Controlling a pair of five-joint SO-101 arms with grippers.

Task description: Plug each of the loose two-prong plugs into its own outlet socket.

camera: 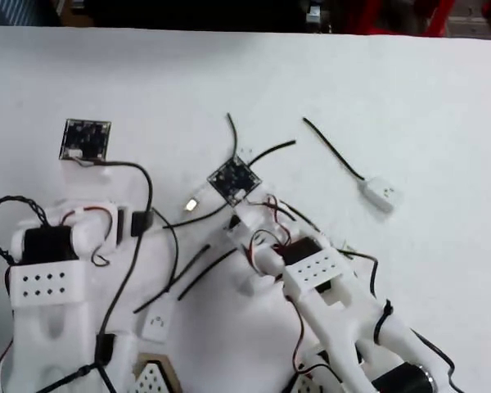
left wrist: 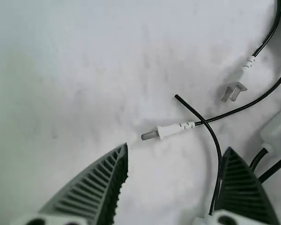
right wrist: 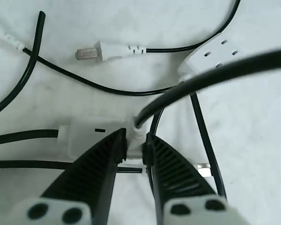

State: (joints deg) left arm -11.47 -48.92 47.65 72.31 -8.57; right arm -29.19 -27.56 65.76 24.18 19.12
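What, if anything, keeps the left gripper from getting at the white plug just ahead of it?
Probably nothing, so likely yes: the left gripper is open and the plug lies flat on the table just ahead. A loose black cord crosses only its wire end.

**Hidden, cropped or blurred**

In the right wrist view, the right gripper (right wrist: 135,137) pinches a white plug (right wrist: 134,152) so closely that only a sliver shows between the fingers, and its prongs are hidden. A blurred black cable (right wrist: 225,70) crosses from the frame's centre to the right edge, covering part of the outlet socket (right wrist: 210,54) at upper right. At lower right a metal prong (right wrist: 203,169) peeks out, its body hidden behind a gripper finger. In the left wrist view, a white socket (left wrist: 278,131) is cut by the right edge. The left gripper (left wrist: 177,150), fingers spread wide, is cropped by the bottom edge. In the high view, the bottom edge cuts off the left arm (camera: 45,286) and right arm (camera: 335,303). The small plug (camera: 192,205) near the centre is too small to make out its prongs.
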